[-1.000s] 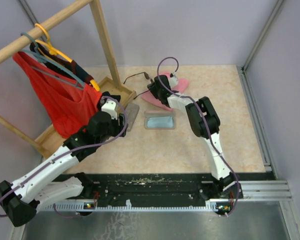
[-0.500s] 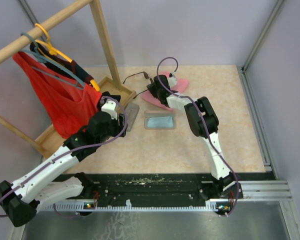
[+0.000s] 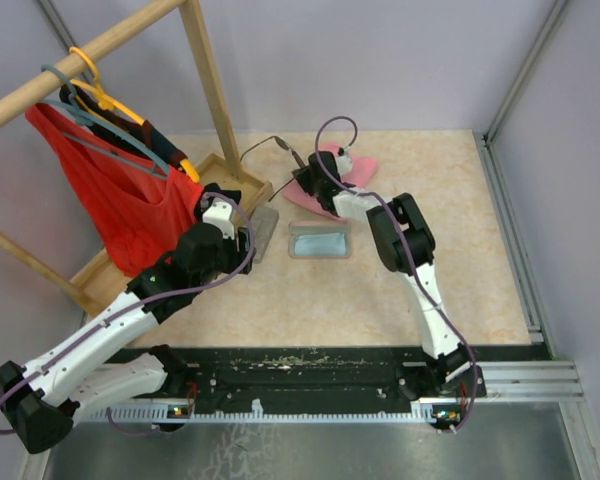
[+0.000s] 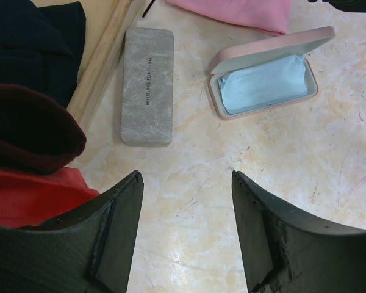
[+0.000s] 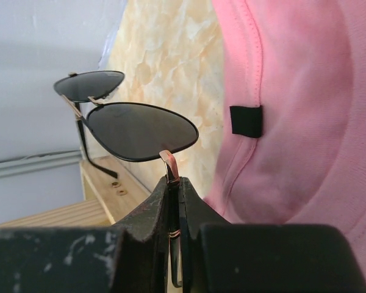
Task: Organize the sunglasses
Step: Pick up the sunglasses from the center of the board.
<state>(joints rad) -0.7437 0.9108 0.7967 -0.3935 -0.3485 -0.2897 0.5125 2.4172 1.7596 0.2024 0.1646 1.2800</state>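
The right gripper [image 5: 174, 183] is clamped on the sunglasses [image 5: 140, 131], its jaws pressed together on the thin gold-toned frame at the hinge beside the nearer dark lens. The second lens extends beyond the first, away from the fingers. In the top view the right gripper [image 3: 305, 180] is at the far side of the table [image 3: 460, 250], at the left edge of the pink garment [image 3: 365, 168]. The sunglasses [image 3: 280, 141] project from it toward the wooden rack base [image 3: 230, 168]. Whether the sunglasses are touching the table cannot be determined. The pink garment [image 5: 305, 91] lies flat just beside the held pair. The left gripper [image 4: 186, 180] hangs above the table with its jaws apart and nothing between them. In the top view the left gripper [image 3: 225, 200] sits next to the red garment [image 3: 120, 200] hanging on the rack. Ahead of the left fingers lie a closed grey case [image 4: 147, 85], alongside the rack base, and an open pink case [image 4: 215, 104] containing a light-blue cloth [image 4: 265, 82]. The two cases are near each other but not touching.
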